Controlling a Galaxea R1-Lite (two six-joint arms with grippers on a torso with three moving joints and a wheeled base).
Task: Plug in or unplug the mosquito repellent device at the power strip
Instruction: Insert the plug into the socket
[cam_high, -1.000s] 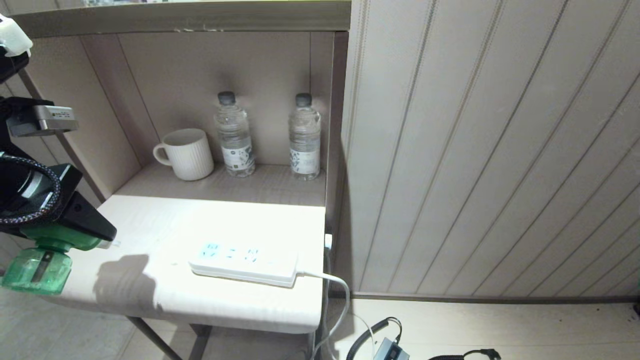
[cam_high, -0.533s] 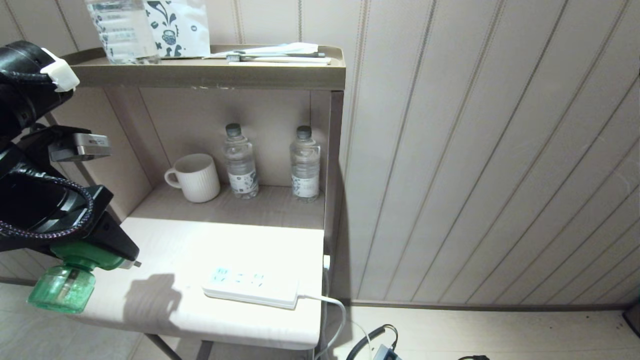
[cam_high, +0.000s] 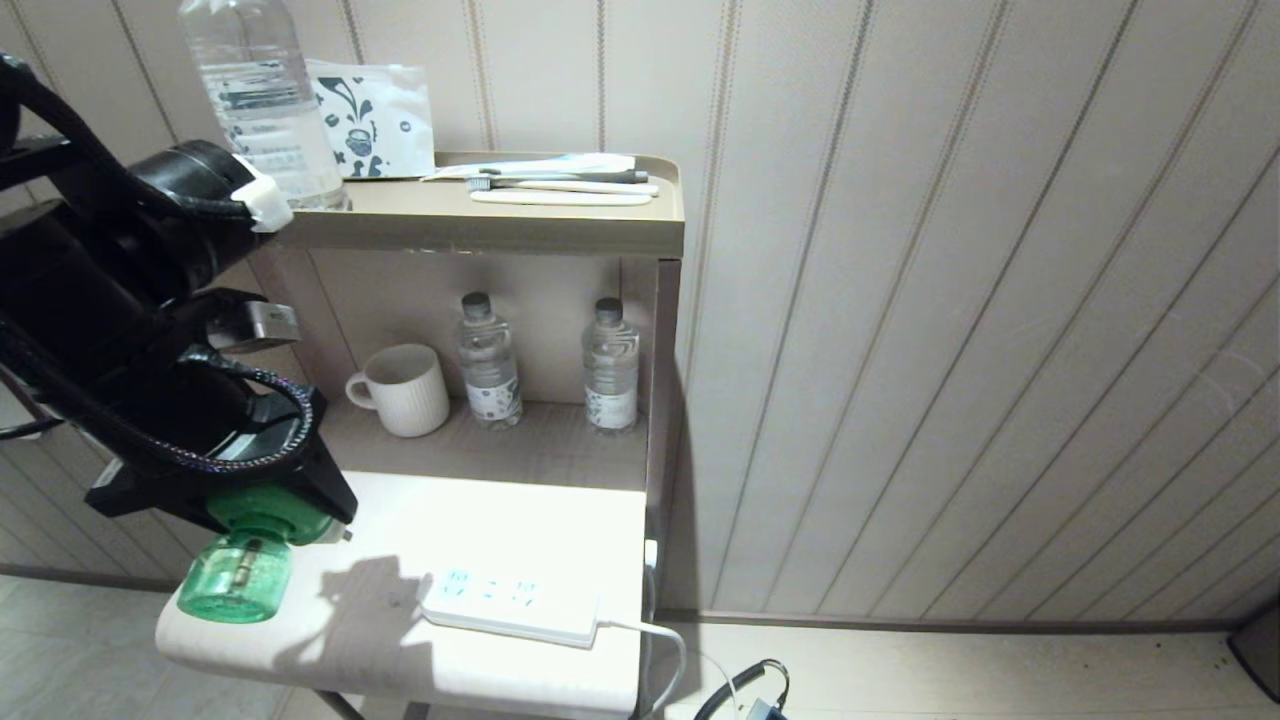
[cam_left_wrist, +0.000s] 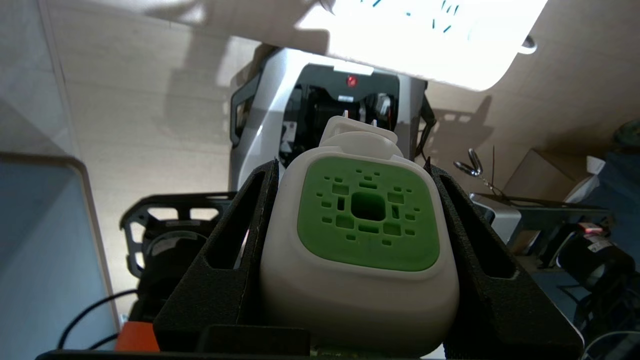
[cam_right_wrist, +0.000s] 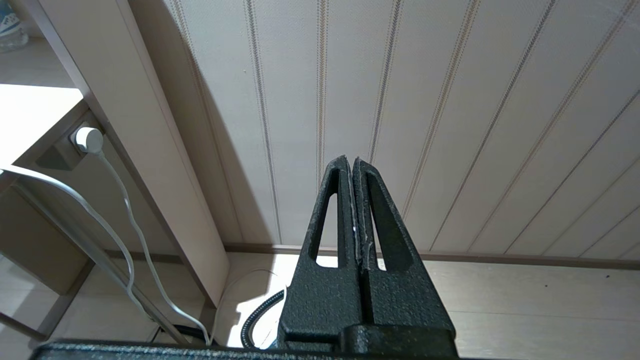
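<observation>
My left gripper (cam_left_wrist: 357, 210) clamps the mosquito repellent device (cam_high: 240, 555), prongs bare; power strip (cam_high: 510, 607) lies beside and below, sockets empty; insertion still pending, I reckon; right gripper (cam_right_wrist: 353, 167) closed, parked.

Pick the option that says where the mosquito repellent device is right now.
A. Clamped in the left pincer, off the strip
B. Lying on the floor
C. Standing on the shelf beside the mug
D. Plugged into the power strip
A: the left pincer clamps the device by its white sides, and the head view shows it in the air, left of the power strip, unplugged.
</observation>
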